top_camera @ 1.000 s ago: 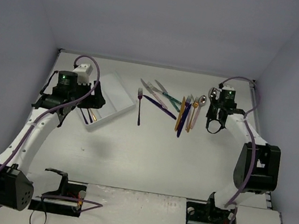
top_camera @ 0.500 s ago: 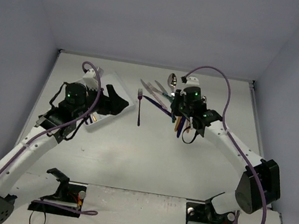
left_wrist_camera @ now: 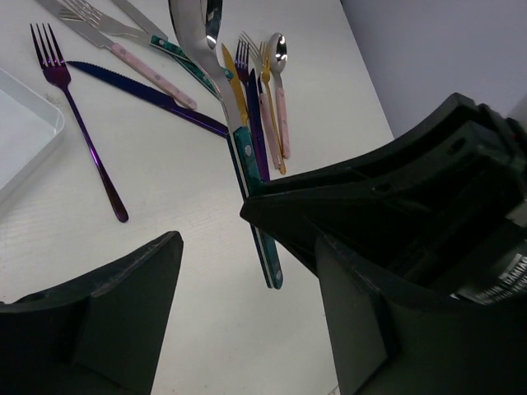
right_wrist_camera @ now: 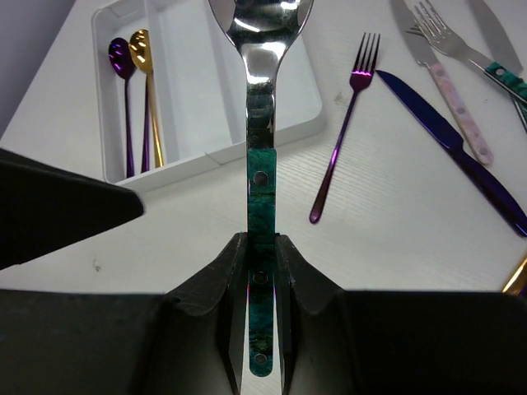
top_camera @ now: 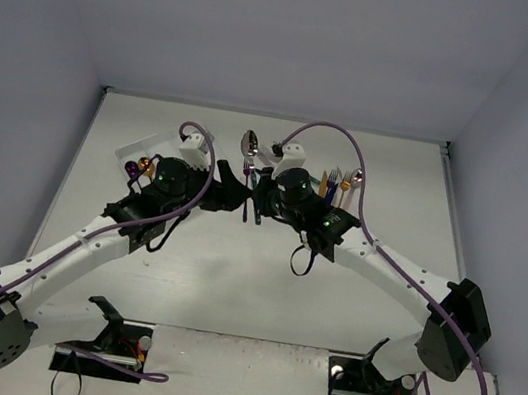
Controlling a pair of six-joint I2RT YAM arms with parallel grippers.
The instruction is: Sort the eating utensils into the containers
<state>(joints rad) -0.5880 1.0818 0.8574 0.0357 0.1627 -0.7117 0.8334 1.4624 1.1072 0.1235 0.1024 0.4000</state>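
Left gripper: jaws well apart, nothing held, poised just right of the white tray. One outer compartment of the tray holds a purple spoon and a gold spoon, side by side. Right gripper: jaws clamped on the teal handle of a silver spoon, raised above the table beside the tray's corner. Lying loose to the right: purple fork, dark blue knife, pink-handled knife, and more utensils, a gold knife among them.
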